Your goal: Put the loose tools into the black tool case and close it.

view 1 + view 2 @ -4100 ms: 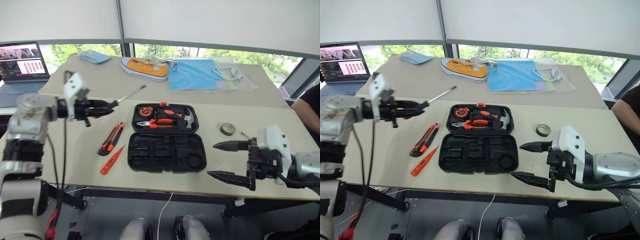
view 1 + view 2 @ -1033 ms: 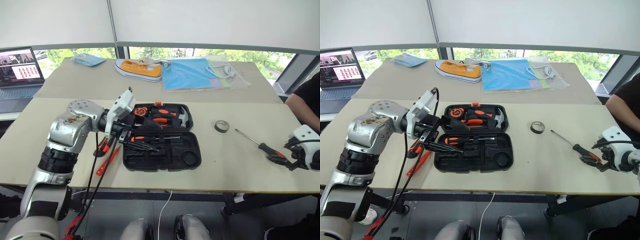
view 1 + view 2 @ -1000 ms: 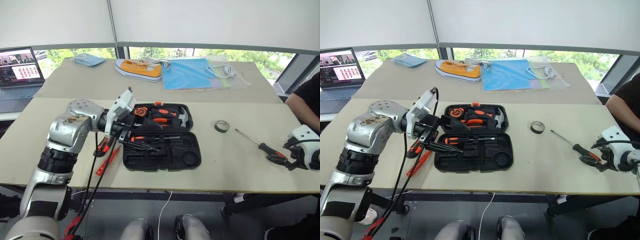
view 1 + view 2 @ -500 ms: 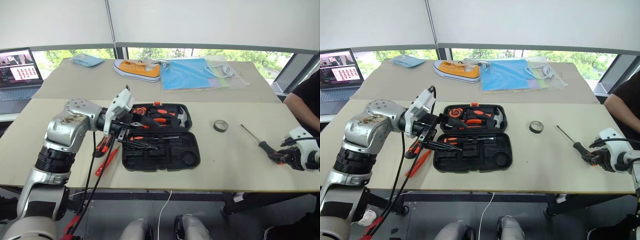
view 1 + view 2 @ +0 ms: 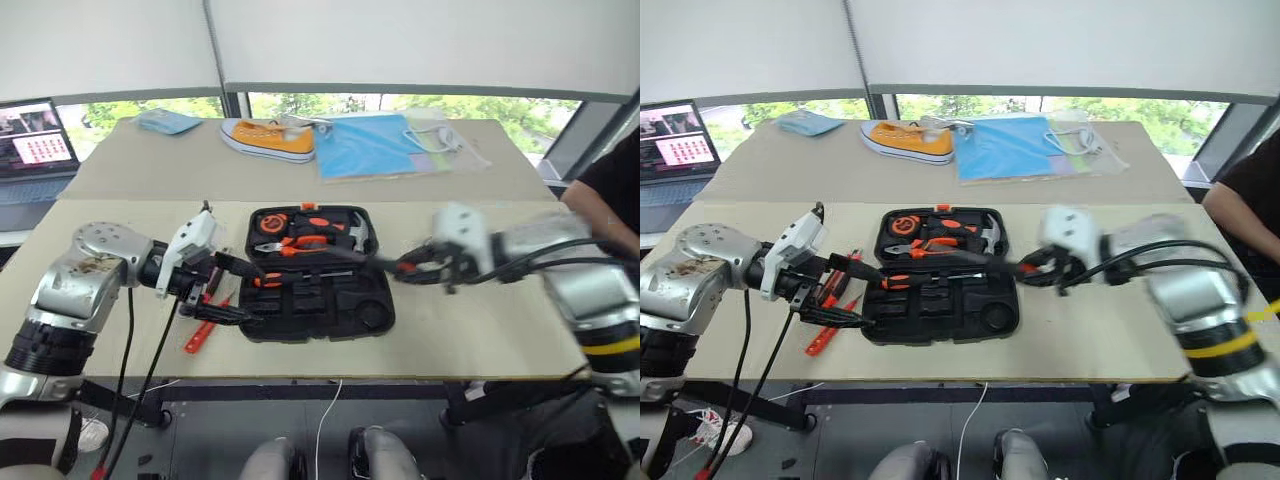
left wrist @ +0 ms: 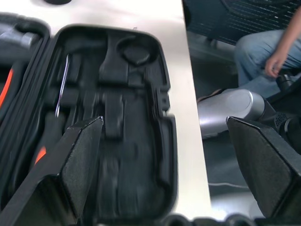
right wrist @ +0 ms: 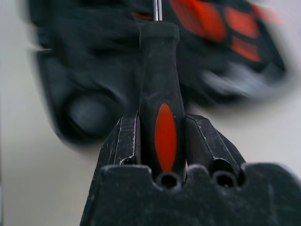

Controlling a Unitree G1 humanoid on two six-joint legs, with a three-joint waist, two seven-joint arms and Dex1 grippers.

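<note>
A black tool case [image 5: 318, 272] lay open on the tabletop [image 5: 480, 330], its lid half holding pliers [image 5: 300, 247] and a hammer [image 5: 355, 236], with one screwdriver [image 5: 902, 281] already in the front half. The right pincer [image 7: 162, 141] gripped a second screwdriver [image 7: 161, 108] by its black-and-orange handle, shaft pointing over the case. The left pincer [image 5: 232, 290] stood wide apart and empty at the case's left edge. A utility knife [image 5: 834, 281] and an orange tester pen [image 5: 199, 334] lay just beside it. A yellow shoe [image 5: 267, 139] sat on the far tabletop.
</note>
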